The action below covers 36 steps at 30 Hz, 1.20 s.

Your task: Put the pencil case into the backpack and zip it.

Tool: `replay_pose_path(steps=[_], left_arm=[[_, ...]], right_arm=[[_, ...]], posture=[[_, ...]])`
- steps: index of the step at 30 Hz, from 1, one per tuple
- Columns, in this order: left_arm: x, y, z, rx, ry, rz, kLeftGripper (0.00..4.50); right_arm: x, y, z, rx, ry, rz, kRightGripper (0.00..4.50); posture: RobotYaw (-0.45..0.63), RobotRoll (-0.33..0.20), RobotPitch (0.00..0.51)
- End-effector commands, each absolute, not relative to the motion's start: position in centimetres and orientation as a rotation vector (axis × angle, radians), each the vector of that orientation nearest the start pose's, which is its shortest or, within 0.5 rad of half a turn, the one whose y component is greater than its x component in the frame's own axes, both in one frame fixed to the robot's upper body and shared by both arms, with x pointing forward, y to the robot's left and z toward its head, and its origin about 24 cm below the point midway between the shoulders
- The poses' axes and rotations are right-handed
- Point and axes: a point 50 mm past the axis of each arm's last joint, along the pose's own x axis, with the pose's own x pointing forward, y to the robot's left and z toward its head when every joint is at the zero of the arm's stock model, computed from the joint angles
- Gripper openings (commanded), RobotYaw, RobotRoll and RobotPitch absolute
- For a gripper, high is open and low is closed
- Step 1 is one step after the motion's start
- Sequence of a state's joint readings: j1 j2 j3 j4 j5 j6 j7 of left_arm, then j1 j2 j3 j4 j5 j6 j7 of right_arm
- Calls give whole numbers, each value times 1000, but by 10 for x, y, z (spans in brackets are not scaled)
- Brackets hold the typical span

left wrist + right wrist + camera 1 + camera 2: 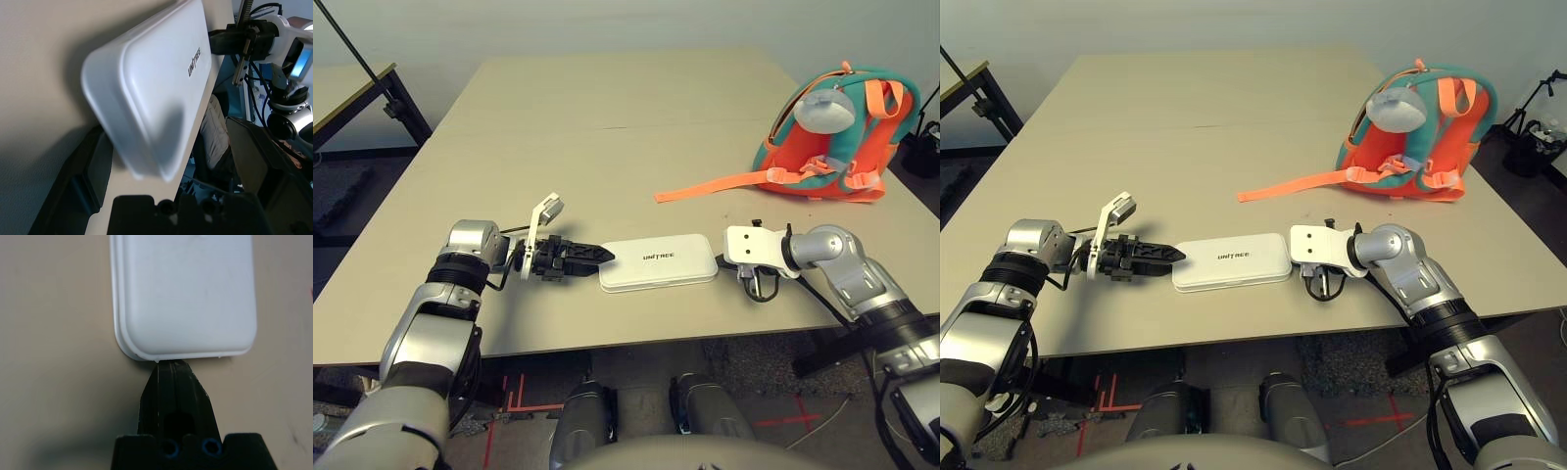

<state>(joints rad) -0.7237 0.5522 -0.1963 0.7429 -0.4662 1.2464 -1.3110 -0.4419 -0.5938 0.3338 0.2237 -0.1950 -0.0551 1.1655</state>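
One pencil case (658, 261): flat white hard-looking shell, rectangular with rounded corners, raised seam round the edge, small dark "UNITREE" lettering on top. It lies flat near the front edge of the table (558, 127), between the two grippers. One backpack (829, 133): soft fabric, teal with orange panels and straps, a grey plush fin-like piece on top, standing at the far right of the table, well apart from the case; one long orange strap (715, 184) trails leftward over the tabletop. Table is a smooth beige matte slab with a thin joint line across it. Two silver arms. Left gripper (590, 255), black, points right at the case's left end; in the left wrist view its two dark fingers (95, 169) stand wide on either side of the case's short end, contact can't be judged. Right gripper (171, 372) points left at the case's right end; the right wrist view shows its black fingers pressed together into one wedge, tip right at the case's seam, holding nothing. Left wrist view also catches the right gripper (230, 41) beyond the case's far end.
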Motion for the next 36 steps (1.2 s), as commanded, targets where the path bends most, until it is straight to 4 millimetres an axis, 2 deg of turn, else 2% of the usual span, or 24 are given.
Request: replay_pose_path(steps=[1,15,18,22,25,26,34,35,36], left_arm=[[292,196,52,-716,1174,-972,4500],[295,195,56,-648,1088,-1050,4500],[296,196,56,-657,1082,-1036,3914],[299,197,59,-668,1062,-1031,2389],[302,199,61,-670,1032,-1020,1549],[303,199,62,-675,1023,-1017,1435],[315,201,78,-714,896,-1014,1430],[317,201,81,-719,871,-1014,1430],[320,202,85,-722,848,-1013,1430]], right_arm=[[288,-144,78,-905,279,1394,28],[291,-152,75,-917,292,1362,28],[290,-153,74,-916,295,1361,0],[290,-156,74,-915,300,1351,0],[292,-160,75,-915,305,1331,0],[292,-161,75,-913,306,1323,0],[299,-183,81,-827,320,1185,0],[300,-186,84,-807,317,1154,410],[301,-190,86,-788,309,1125,616]], posture=[[-172,0,13],[-175,0,12],[-176,0,13],[-174,0,13],[-173,0,14],[-173,0,14],[-170,0,16],[-171,0,17],[-170,0,18]])
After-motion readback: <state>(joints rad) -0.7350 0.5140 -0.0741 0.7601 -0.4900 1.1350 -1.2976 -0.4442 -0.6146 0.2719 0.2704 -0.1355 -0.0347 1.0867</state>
